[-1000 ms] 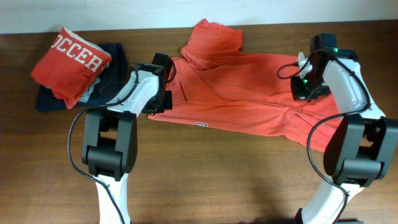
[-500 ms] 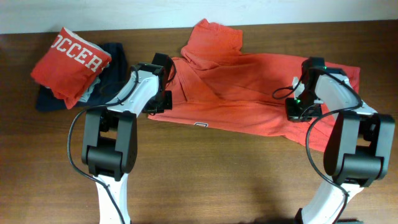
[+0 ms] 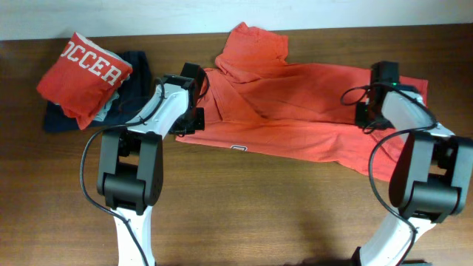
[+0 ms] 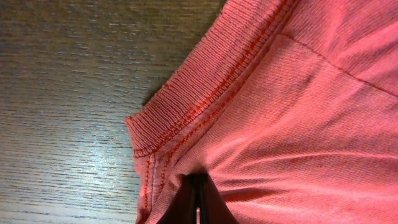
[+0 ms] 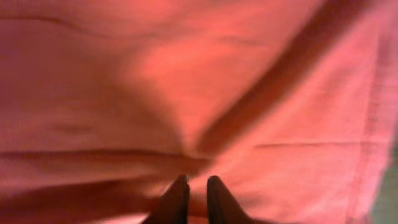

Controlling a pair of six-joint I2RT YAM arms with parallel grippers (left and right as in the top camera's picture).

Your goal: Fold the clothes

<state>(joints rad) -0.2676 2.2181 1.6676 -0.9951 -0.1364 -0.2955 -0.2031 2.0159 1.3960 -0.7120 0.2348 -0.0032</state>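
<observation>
1. Left gripper is clamped on a ribbed edge of the coral-red T-shirt, which lies spread right of the folded SOCCER shirt.
2. Right gripper, farther right: fingers barely apart, hold unclear.
3. Likely risk: that side slips free and skews the fold.

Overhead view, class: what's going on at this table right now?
A coral-red T-shirt lies spread across the table, partly folded. The left gripper is pinched shut on its ribbed edge. The right gripper sits on the cloth at the other end, grip unclear. Another red garment lies folded at left.
</observation>
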